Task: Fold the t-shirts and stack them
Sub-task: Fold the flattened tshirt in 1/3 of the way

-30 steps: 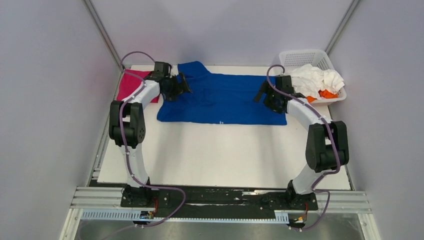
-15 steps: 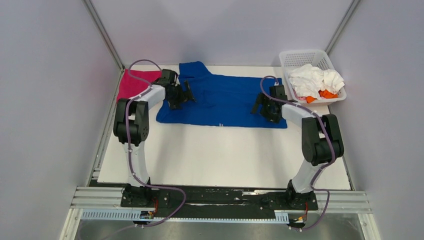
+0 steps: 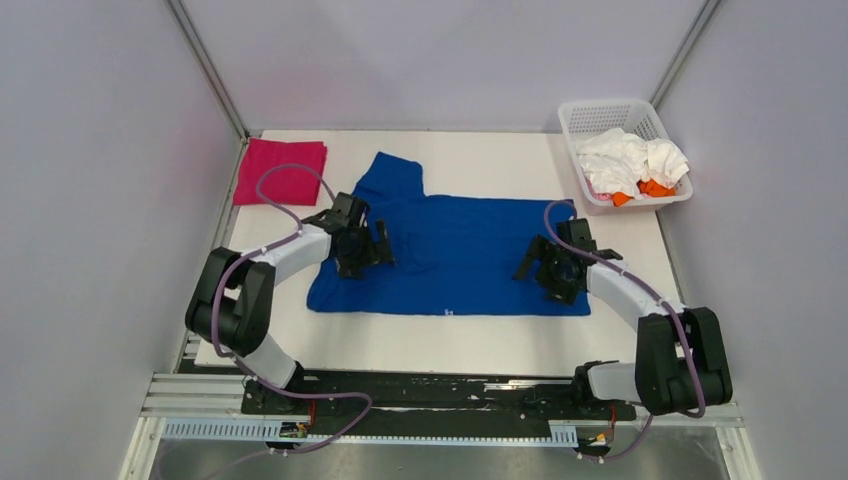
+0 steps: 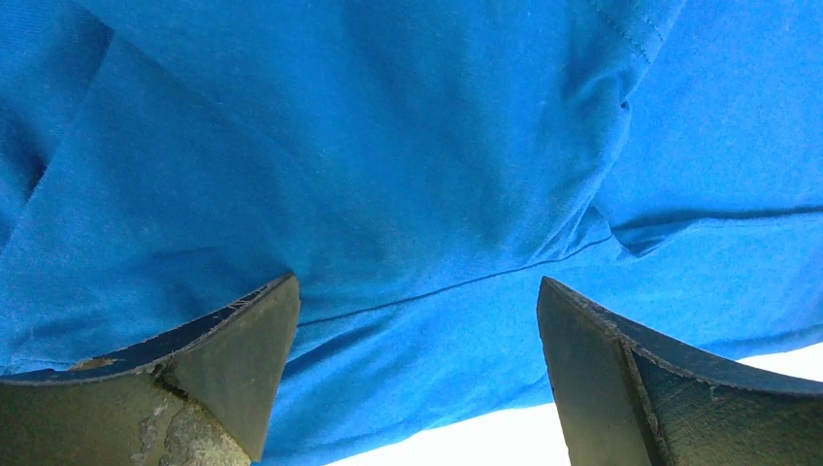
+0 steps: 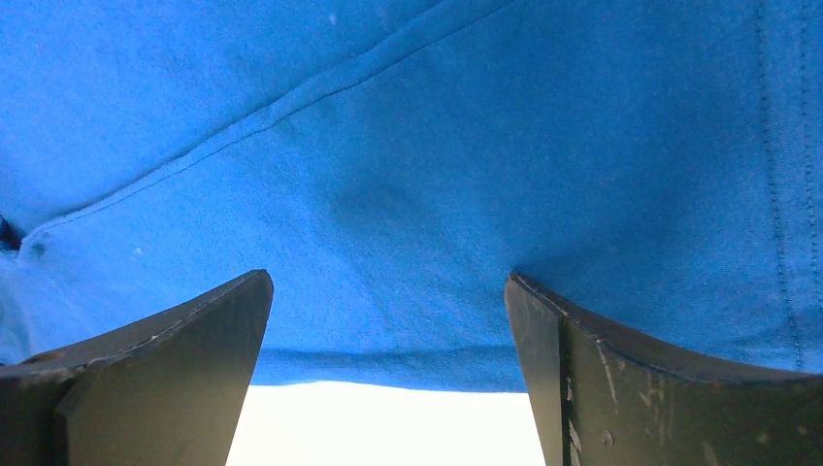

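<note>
Blue t-shirt (image 3: 450,255) now pulled nearer, laid flat; left gripper (image 3: 372,246), right gripper (image 3: 538,266) spread wide, nothing pinched; folding judged next.

We are counting two shirts on one table (image 3: 480,340): one blue shirt (image 3: 470,250), one pink shirt (image 3: 280,170). One basket (image 3: 610,113); its white cloth (image 3: 625,158) and orange cloth (image 3: 655,188) are too bunched to number. Two arms: left arm (image 3: 290,252), right arm (image 3: 625,288).

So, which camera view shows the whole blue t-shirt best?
The top external view: it shows the blue t-shirt almost whole, spread on the table. The left wrist and right wrist views show only close patches of its cloth, with seams and a hem edge.
</note>
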Motion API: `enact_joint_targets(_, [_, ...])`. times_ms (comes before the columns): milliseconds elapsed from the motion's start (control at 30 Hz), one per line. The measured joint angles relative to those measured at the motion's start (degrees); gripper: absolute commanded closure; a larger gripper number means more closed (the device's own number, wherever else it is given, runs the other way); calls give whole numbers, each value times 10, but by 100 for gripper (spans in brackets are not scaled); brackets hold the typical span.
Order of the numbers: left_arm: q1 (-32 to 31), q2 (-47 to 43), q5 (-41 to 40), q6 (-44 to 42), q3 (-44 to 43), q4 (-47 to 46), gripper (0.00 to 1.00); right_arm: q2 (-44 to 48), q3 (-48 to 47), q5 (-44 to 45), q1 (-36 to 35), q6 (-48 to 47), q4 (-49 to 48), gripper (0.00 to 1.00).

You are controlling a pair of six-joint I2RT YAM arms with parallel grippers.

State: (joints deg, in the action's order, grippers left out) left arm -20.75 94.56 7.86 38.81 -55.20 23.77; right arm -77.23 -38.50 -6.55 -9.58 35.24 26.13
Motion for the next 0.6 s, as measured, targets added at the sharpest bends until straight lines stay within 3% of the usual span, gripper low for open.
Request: enact_joint_targets(600, [-66, -162, -54, 108, 141, 100, 0, 116, 68, -38, -24, 71, 111, 0])
